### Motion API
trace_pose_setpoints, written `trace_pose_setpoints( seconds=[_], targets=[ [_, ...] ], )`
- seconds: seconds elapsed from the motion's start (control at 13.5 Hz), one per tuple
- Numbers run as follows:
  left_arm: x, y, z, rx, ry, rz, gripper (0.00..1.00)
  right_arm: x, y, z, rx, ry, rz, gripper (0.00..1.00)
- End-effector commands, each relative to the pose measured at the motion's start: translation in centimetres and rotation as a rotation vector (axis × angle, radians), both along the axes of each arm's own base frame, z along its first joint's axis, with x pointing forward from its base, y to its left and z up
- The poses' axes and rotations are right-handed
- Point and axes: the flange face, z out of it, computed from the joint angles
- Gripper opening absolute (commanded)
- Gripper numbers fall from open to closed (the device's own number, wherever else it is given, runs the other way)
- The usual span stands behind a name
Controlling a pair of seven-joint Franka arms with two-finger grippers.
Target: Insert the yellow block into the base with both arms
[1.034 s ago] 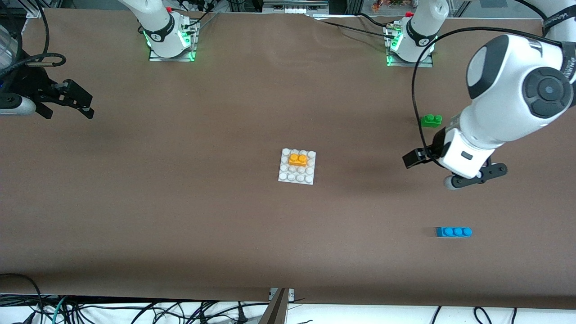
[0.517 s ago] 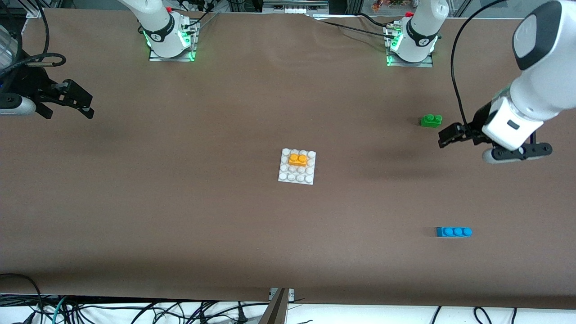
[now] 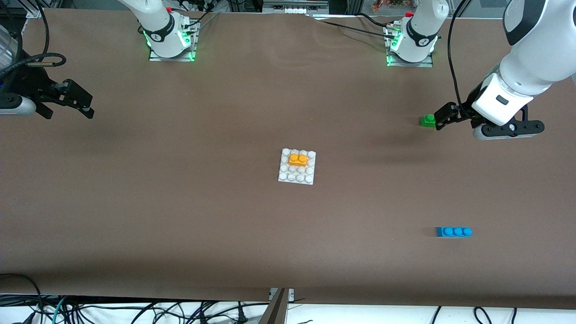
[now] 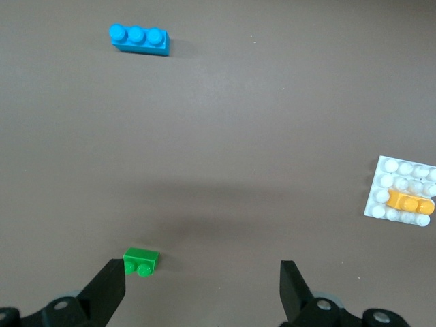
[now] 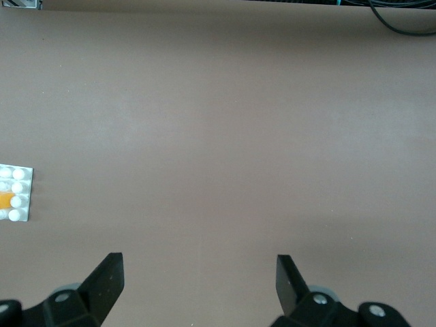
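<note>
The yellow block (image 3: pixel 298 159) sits pressed onto the white base (image 3: pixel 294 177) at the middle of the table, in a row of studs on the side toward the robots' bases. My left gripper (image 3: pixel 443 118) is open and empty in the air over the green brick (image 3: pixel 427 120). The left wrist view shows my left gripper (image 4: pixel 201 279), the yellow block (image 4: pixel 409 202) and the base (image 4: pixel 395 167). My right gripper (image 3: pixel 85 102) is open and empty, waiting at the right arm's end of the table. My right gripper (image 5: pixel 197 269) sees the base (image 5: pixel 19 174) at its view's edge.
The green two-stud brick (image 4: pixel 141 261) lies beside one finger of my left gripper. A blue three-stud brick (image 3: pixel 453 231) lies nearer to the front camera at the left arm's end of the table; it also shows in the left wrist view (image 4: pixel 139 39).
My left gripper has moved away from the base, toward the left arm's end of the table, to over the green brick. The right arm has not moved.
</note>
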Motion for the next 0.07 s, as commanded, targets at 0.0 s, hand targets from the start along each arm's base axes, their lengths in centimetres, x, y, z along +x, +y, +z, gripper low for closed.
trace_pose_setpoints(
  seconds=[0.0],
  targets=[
    [-0.83, 0.15, 1.49, 0.014, -0.009, -0.007, 1.0, 0.11, -0.02, 0.49, 0.004, -0.001, 0.006, 0.99]
  ],
)
